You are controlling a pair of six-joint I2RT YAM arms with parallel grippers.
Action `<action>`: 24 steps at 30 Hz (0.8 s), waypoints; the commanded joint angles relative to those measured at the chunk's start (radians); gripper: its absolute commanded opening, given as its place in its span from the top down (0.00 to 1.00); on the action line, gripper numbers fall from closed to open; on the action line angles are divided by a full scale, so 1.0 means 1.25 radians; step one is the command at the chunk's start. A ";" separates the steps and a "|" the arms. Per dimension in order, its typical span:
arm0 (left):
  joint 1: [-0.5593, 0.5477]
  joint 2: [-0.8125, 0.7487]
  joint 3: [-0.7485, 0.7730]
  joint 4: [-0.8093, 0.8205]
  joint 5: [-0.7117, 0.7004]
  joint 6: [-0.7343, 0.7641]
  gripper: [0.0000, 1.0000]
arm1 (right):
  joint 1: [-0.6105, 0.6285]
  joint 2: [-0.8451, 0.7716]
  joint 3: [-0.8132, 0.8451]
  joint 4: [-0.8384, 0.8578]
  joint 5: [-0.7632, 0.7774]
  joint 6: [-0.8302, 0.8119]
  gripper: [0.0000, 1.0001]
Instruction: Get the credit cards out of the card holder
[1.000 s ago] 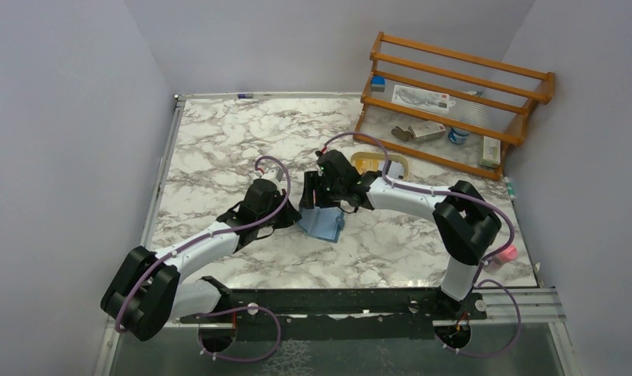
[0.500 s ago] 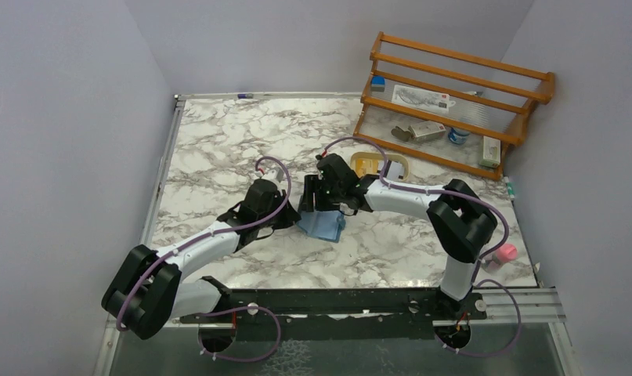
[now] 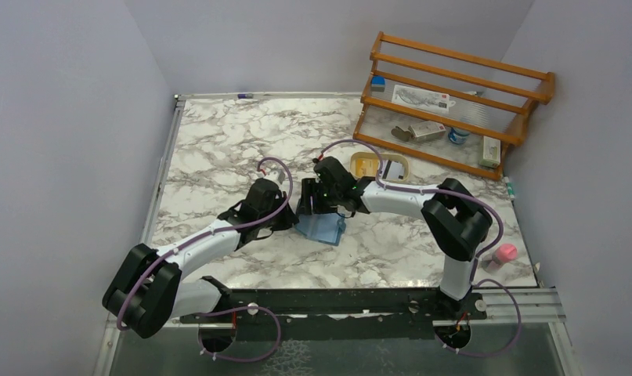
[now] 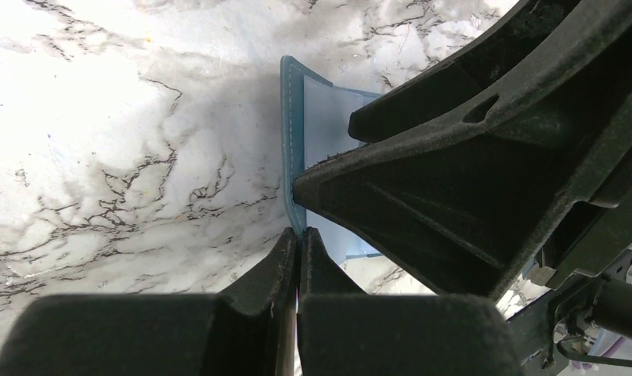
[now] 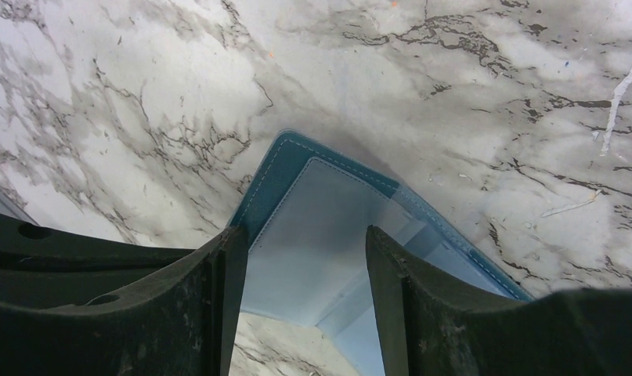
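**Left jaws pinched on the wallet's edge, right jaws spread above it**

Pressed tightly together, the jaws of the left gripper meet at the teal edge of the card holder, and in the left wrist view that stitched edge runs straight down into the closed tips, so the grip appears to be on the rim itself. The right gripper has its jaws spread wide, one finger on each side of the pale blue lining, with nothing clamped between them. From the left wrist camera, one right finger reaches across the lining, and its tip sits at the same teal edge, just above the left fingertips.

The holder lies open near the middle of the marble table, between the two grippers, its paler inside facing up and its darker teal border showing along the rim. No card can be made out in its pockets from either wrist view.

Behind the right gripper sits a tan oval tray. A yellow-orange card lies in it, with a whitish card beside it, though that one is too small to read clearly. Further back, at the right corner, a wooden rack leans against the wall with small items on its shelves.
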 commanded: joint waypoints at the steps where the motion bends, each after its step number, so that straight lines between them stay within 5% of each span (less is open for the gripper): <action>1: -0.005 -0.010 0.057 0.033 0.001 0.021 1.00 | 0.024 0.032 0.002 -0.084 0.051 -0.039 0.39; 24: -0.005 -0.056 0.073 -0.005 -0.022 0.028 1.00 | 0.068 0.059 -0.020 -0.185 0.133 -0.106 0.39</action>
